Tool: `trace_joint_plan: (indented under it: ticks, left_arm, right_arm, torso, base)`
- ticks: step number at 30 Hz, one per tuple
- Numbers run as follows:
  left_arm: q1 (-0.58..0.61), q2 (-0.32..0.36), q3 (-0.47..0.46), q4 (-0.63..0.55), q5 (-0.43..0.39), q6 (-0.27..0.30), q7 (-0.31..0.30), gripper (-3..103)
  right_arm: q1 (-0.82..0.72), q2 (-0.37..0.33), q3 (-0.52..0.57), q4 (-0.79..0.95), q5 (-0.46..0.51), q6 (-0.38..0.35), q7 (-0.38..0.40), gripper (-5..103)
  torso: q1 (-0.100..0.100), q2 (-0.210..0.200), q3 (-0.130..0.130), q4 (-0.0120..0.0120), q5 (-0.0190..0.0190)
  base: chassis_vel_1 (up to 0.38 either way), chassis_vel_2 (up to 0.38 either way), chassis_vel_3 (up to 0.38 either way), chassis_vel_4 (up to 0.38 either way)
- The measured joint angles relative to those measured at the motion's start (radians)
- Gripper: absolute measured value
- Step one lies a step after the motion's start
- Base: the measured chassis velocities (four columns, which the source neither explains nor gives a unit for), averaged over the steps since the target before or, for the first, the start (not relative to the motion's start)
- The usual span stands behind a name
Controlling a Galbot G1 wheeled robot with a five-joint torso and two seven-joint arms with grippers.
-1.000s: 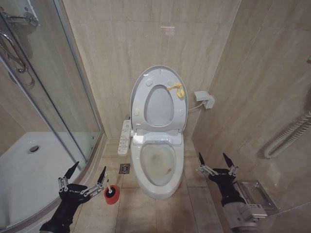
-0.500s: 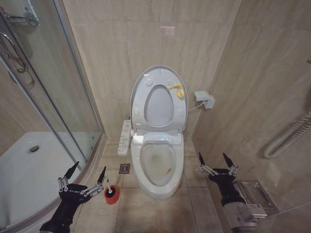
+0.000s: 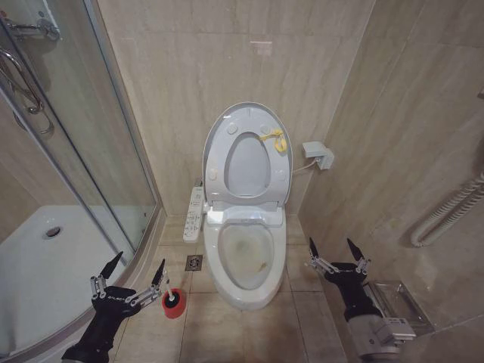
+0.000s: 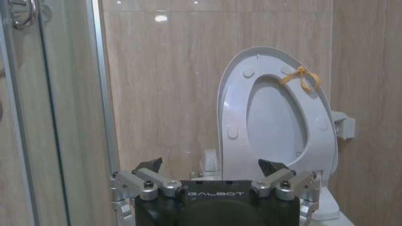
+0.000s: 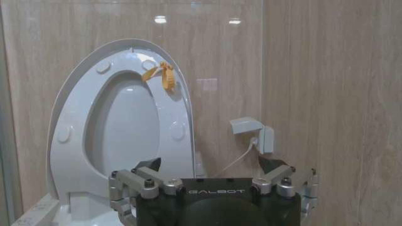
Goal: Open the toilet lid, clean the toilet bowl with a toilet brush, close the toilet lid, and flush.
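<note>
Left claw [image 3: 130,275] hangs low on the left, fingers spread, empty, just beside the toilet brush [image 3: 173,299] in its red cup. Right claw [image 3: 336,254] waits, also spread. Toilet lid [image 3: 246,155] up already. Brush looks light, thin-handled; pinch the stick.

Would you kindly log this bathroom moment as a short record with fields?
toilet lid: raised against the wall, seat up with it
toilet bowl: exposed, brownish stain inside
toilet brush: in its red holder on the floor, left of the bowl
left hand: open, empty, beside the brush
right hand: open, empty, right of the bowl
</note>
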Motion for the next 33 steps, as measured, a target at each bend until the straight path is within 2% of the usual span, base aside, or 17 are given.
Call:
trace_joint_plan:
  ticks: [33]
  left_arm:
    - [0.0,0.0,0.0,0.0,0.0,0.0,0.0,100]
  right_arm:
    - [0.0,0.0,0.0,0.0,0.0,0.0,0.0,100]
  torso:
    - [0.0,0.0,0.0,0.0,0.0]
  base:
    - [0.0,0.0,0.0,0.0]
